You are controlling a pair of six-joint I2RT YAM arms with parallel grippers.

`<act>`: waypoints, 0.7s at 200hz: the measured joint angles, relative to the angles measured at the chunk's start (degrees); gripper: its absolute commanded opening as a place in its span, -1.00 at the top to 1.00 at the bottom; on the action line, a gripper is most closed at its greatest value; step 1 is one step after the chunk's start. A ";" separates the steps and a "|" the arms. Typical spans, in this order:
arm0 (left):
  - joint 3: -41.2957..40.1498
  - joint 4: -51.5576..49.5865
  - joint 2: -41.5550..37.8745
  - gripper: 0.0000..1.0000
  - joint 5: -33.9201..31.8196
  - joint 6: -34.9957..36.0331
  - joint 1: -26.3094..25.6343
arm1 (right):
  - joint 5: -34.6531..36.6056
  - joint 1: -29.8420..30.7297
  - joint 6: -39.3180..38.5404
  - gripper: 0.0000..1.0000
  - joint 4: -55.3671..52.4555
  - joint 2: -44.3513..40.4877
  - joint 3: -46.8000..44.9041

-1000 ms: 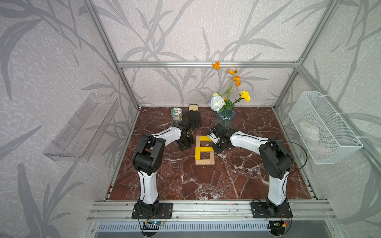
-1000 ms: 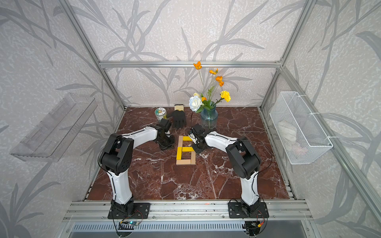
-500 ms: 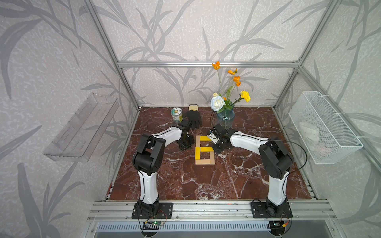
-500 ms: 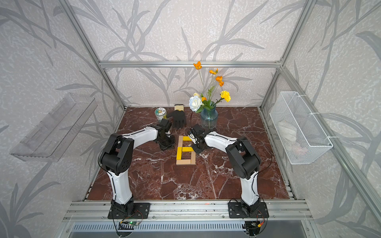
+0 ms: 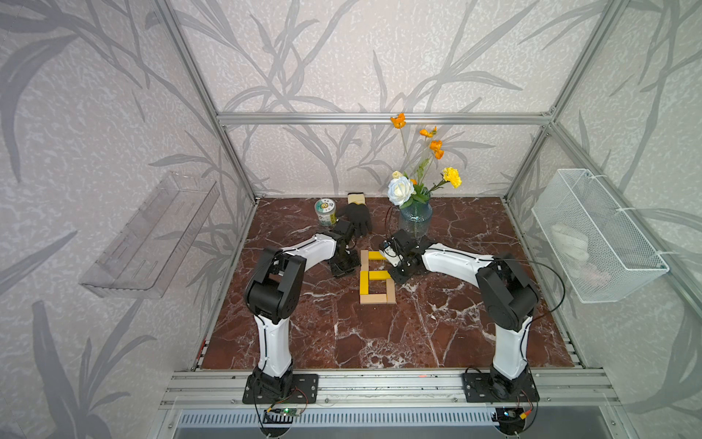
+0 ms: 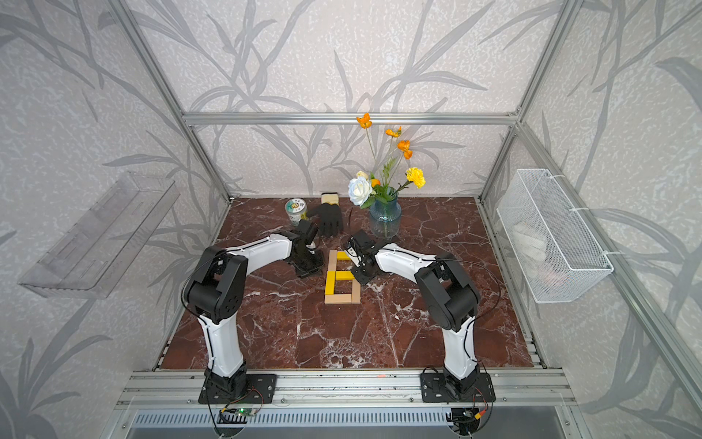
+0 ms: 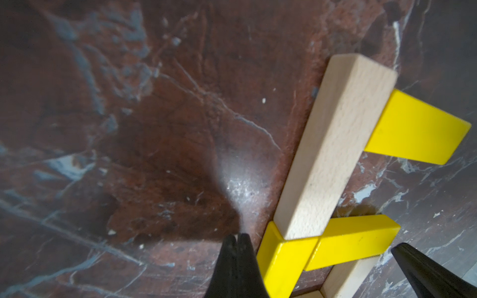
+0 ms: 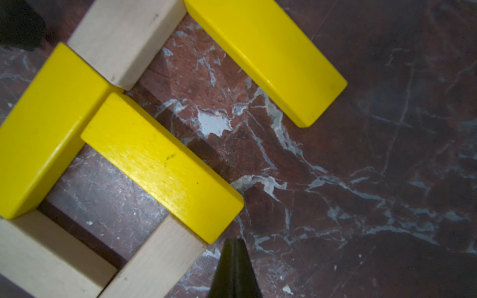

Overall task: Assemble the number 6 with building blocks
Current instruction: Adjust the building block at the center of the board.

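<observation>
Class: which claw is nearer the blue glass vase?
Right. The right claw sits just in front of the vase, beside the number 6; the left claw is on the 6's far side.

Blocky digit 6 of yellow and tan wooden bars (image 5: 379, 274), flat, centre of red-brown marble worktop (image 5: 437, 334).

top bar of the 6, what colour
The top bar is yellow, clearest in the right wrist view.
</observation>
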 measured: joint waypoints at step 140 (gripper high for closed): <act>0.33 -0.81 0.00 1.00 -0.02 0.55 -0.96 | -0.44 0.26 0.02 1.00 0.09 0.20 -0.02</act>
